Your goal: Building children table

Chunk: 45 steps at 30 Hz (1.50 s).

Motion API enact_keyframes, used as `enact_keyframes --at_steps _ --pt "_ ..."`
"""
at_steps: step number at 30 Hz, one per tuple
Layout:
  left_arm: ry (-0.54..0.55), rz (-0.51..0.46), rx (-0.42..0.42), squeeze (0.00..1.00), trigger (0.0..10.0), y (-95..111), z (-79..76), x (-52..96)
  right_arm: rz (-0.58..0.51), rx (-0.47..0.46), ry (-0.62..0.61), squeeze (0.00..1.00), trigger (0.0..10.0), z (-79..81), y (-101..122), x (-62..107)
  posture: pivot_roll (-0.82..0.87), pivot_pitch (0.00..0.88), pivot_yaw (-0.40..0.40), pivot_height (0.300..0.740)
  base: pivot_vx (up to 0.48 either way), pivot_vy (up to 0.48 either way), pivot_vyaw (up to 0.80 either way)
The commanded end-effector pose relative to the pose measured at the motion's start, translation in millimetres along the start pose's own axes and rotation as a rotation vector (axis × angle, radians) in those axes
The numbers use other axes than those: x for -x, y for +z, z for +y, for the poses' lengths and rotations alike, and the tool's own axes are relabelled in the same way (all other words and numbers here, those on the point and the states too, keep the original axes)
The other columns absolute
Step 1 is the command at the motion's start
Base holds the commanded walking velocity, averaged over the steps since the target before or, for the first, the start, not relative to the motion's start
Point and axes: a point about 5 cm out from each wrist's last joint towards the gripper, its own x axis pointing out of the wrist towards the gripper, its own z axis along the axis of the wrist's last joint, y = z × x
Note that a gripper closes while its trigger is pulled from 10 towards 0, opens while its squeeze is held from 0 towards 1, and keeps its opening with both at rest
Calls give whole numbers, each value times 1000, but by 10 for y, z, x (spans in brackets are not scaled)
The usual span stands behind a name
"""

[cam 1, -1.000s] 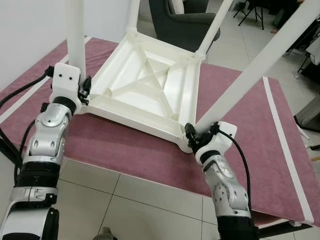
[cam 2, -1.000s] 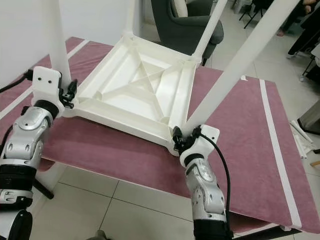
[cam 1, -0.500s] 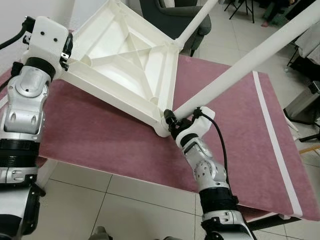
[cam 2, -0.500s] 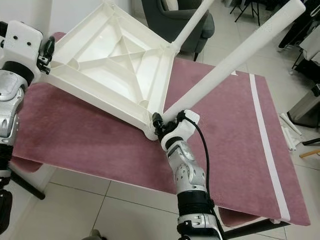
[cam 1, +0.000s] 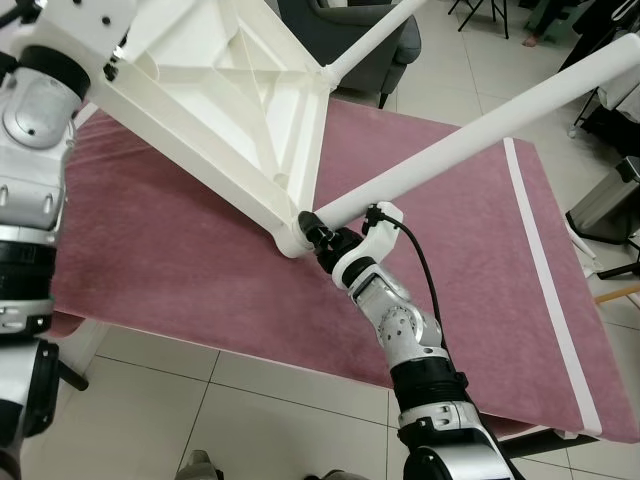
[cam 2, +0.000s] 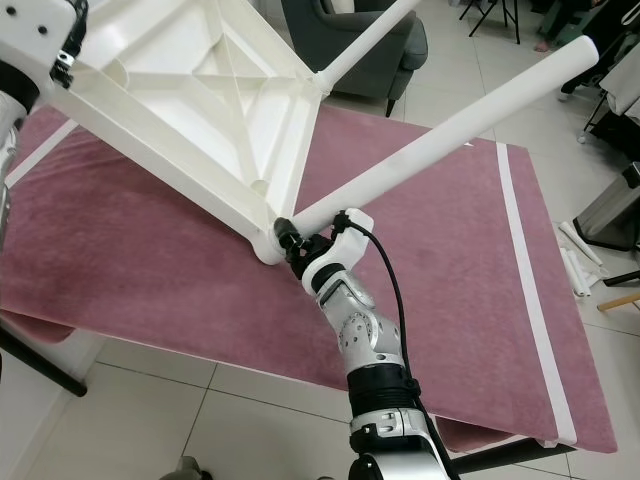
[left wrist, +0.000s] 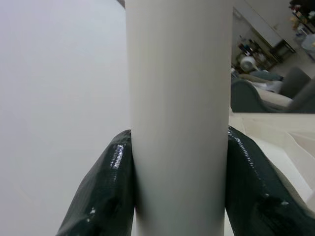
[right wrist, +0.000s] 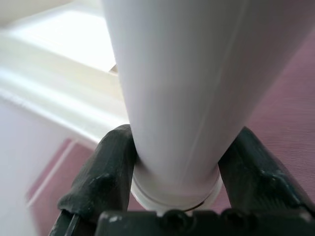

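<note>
- Two black-fingered grippers clamped on legs of one upturned white plastic children's table point(cam 1: 235, 110), tilted above a maroon carpet-covered platform point(cam 1: 470, 280) with white tape stripes.
- Nearest, by the table's lowest corner: right gripper point(cam 1: 322, 236), fingers pressed on either side of the base of a long white round plastic leg point(cam 1: 480, 135), just where it meets the corner socket.
- Same grasp from the right wrist camera: both dark fingers point(right wrist: 110, 167) hugging the leg's collar, maroon surface behind.
- That lowest corner down on or just over the platform; cannot tell which.
- Ribbed underside of the table facing up and toward the camera, diagonal braces crossing at its middle.
- Higher, at the raised corner: left gripper point(cam 2: 68, 45), closed around a second white leg point(left wrist: 179, 118), fingers point(left wrist: 106, 191) squeezing it from both sides in the left wrist camera.
- Beyond the table: third white leg point(cam 1: 375, 35) slanting up before a dark grey upholstered armchair point(cam 1: 330, 25).
</note>
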Motion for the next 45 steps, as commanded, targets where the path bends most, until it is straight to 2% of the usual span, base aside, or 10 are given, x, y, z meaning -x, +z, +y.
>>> enact_keyframes --at_steps 1,10,15,19,32,33,36,39,40,45 --pt "226 -241 -79 0 0 441 324 -62 107 -134 259 0 10000 677 -385 -124 176 0 -45 740 0 0 0" --pt "191 -284 -126 0 0 492 311 -113 150 45 414 0 10000 756 -339 -34 166 0 -33 740 0 0 0" --pt "47 -351 -236 0 0 421 108 -21 322 386 366 0 10000 398 -550 195 161 0 -34 740 0 0 0" --pt "-9 -404 -243 0 0 399 -31 59 357 476 254 0 10000 173 -621 269 157 0 -35 740 0 0 0" --pt "-111 -488 -142 0 0 472 -420 205 352 455 115 39 10000 87 -726 195 160 0 -34 740 0 0 0" --pt "-114 -489 -138 0 0 467 -440 210 348 441 117 1000 10000 92 -735 200 161 0 -34 740 0 0 0" --pt "-112 -493 -134 0 0 447 -464 216 324 419 116 1000 10000 93 -713 206 159 0 -33 740 0 0 0" --pt "-113 -495 -133 0 0 439 -478 221 299 382 119 812 10000 93 -669 212 159 0 -33 740 0 0 0" --pt "-115 -497 -133 0 0 437 -485 224 296 363 129 0 10000 98 -650 224 158 0 -34 740 0 0 0" --pt "-117 -501 -132 0 0 441 -493 232 321 370 179 0 10000 101 -617 309 156 0 -36 740 0 0 0"
